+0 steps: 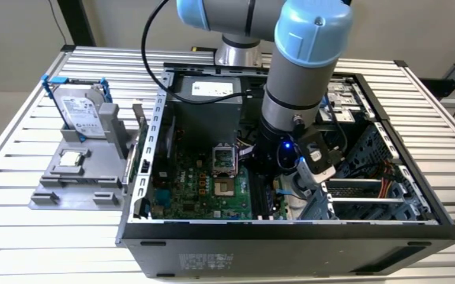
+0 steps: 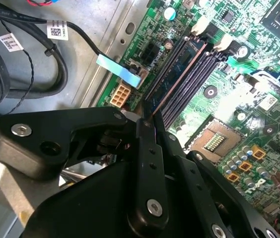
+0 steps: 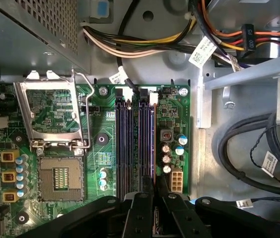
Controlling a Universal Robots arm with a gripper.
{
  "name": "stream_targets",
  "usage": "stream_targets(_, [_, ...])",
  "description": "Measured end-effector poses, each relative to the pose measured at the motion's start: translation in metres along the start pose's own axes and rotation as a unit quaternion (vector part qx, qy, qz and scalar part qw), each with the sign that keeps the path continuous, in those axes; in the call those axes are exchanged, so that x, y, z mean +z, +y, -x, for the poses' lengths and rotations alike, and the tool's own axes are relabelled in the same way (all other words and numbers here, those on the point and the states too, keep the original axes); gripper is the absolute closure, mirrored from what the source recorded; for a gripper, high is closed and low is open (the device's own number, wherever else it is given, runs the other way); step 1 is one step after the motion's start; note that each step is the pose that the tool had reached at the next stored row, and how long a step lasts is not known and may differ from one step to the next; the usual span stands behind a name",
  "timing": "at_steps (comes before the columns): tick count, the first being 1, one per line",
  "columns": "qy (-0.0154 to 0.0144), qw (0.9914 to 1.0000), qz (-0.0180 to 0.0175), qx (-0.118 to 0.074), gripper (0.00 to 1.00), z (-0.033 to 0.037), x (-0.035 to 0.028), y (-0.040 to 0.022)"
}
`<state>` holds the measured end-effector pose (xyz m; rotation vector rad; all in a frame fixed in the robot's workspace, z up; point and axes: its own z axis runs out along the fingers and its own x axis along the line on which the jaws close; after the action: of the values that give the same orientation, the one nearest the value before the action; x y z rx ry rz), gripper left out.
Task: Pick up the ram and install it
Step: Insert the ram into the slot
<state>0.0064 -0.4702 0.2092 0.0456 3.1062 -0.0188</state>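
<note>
**Colleague:** Where is the ram right now?

**Me:** It's down inside the computer case point(image 1: 290, 236) on the desk point(image 1: 22, 236). In both wrist views the ram point(image 2: 177, 74) stands on edge over the bank of slots point(image 3: 130, 144) beside the processor socket point(image 2: 213, 142). It is lined up with the slot farthest from that socket. A tan connector point(image 2: 121, 94) sits just beyond it, on the side away from the socket.

**Colleague:** And the claw?

**Me:** I read it as clenched on the ram. The claw point(image 2: 147, 121) has its fingers drawn thin around one end of the stick, the end opposite the white latches point(image 2: 199, 28). I cannot tell from here whether the board is fully seated or only resting in the slot's mouth.

**Colleague:** So how do you do this part well?

**Me:** I judge it comes down to alignment and straight pressure. I want the stick parallel to the slot along its whole length, not leaning toward the socket or away from it (a tilt here could bind the contacts). Since I hold only one end, a push could rock the latch end upward. The force should go straight into the motherboard point(image 3: 105, 158), gently and evenly. I also want both latches open enough to accept the board's corners.
</note>
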Motion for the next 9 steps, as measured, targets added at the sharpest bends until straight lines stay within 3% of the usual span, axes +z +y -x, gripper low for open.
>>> stream_targets(5, [-0.0001,1.00000,0.0003,0.000,1.00,0.0000,0.0001,0.0001])
stream_targets(9, [0.0000,1.00000,0.0001,0.000,1.00,0.0002,-0.0059,-0.0001])
